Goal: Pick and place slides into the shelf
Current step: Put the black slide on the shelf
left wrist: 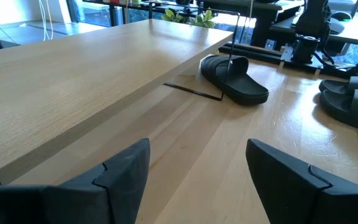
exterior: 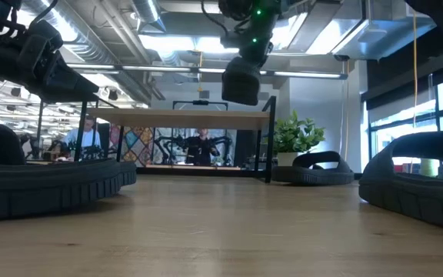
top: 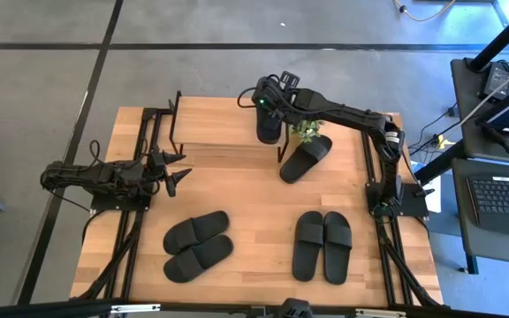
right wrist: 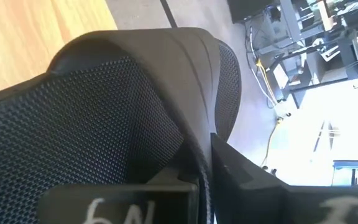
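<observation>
The right gripper (top: 268, 110) is raised above the shelf (top: 224, 124) at its right end, its jaws clenched on a slide (top: 269, 124) that hangs clear of the plank top. In the low view this held slide (exterior: 241, 79) is seen above the level of the shelf top (exterior: 179, 115), just inside the right-hand frame post. In the right wrist view the textured sole of the slide (right wrist: 92, 118) fills most of the field, pressed against the fingers (right wrist: 253, 186).

A second slide (top: 305, 158) lies on the surface (top: 254, 190) just beside the shelf's right foot, angled away from it; a small green plant (top: 307, 129) stands close to its far end. The left wrist view shows the same slide (left wrist: 235, 79) beside a thin black frame leg.

Two pairs rest nearer the front edge: one pair (top: 198, 246) at front left, lying slantwise, and one pair (top: 322, 245) at front right, side by side.

The left gripper (top: 177, 176) waits near the left side of the surface, in front of the shelf, jaws released and holding nothing; its fingers (left wrist: 120, 177) appear well apart in its own wrist view.

A person (exterior: 91, 135) is visible in the room behind the shelf.
</observation>
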Robot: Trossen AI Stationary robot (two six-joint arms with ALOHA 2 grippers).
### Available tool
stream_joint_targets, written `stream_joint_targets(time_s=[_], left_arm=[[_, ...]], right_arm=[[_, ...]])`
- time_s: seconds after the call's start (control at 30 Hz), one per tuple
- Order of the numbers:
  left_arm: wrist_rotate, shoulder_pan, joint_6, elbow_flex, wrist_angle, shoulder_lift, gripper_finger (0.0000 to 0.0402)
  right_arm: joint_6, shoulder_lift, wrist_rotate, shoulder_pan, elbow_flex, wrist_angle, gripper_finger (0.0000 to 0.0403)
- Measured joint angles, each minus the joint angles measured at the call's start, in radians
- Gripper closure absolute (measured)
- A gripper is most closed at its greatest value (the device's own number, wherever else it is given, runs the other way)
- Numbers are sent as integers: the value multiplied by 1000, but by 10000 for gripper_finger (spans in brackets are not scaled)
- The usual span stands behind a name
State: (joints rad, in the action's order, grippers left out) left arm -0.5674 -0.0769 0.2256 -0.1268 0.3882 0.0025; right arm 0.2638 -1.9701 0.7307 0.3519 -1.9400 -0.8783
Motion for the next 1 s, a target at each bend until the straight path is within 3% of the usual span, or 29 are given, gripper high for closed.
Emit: stream_joint_targets(time_s=[1.0], left_arm=[[-1,0,0,0,0,0,143]], right_arm=[[4,-111,-13,6,0,-55,387]])
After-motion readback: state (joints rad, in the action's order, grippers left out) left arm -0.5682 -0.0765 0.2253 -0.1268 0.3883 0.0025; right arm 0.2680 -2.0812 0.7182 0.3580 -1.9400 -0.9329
